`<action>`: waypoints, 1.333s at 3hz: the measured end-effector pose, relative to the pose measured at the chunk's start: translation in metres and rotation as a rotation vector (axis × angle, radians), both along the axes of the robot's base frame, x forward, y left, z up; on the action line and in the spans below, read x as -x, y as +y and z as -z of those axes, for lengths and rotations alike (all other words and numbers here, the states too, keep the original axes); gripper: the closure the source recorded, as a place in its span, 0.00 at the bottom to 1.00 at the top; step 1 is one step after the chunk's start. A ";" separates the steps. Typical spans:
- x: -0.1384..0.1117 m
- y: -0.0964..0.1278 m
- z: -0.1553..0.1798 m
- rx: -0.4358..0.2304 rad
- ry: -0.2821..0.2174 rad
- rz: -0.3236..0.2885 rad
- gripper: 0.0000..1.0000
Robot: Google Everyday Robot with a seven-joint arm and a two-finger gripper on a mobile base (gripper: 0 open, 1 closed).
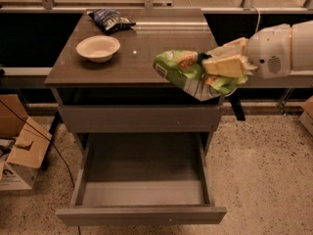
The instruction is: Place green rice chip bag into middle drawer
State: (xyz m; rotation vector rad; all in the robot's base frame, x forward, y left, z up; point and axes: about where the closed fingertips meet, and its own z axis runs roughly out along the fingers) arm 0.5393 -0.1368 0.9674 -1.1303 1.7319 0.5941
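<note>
Gripper (224, 65) clamped on green rice chip bag (182, 70) at cabinet top (146, 45) front-right edge, above open middle drawer (142, 215); risk: the dangling, crinkly bag may snag the edge or slip while lowering.

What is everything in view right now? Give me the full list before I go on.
chip bag: one, green, held in the gripper at the cabinet's front right edge.
snack bag: one, dark blue, back left of the cabinet top.
bowl: one, white, left side of the cabinet top.
cabinet: one, grey-brown top.
upper drawer: one, grey, shut.
middle drawer: one, grey, pulled open below it.
cardboard boxes: at least two, brown, floor at left and right edge.
arm: one, white, reaching in from the right.
gripper: one, tan, shut on the chip bag.
</note>
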 end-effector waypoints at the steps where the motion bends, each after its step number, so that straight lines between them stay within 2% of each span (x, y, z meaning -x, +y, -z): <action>1: 0.024 0.015 0.039 -0.037 0.093 -0.035 1.00; 3: 0.031 0.049 0.126 -0.088 0.314 -0.016 1.00; 4: 0.020 0.065 0.169 -0.111 0.416 0.009 1.00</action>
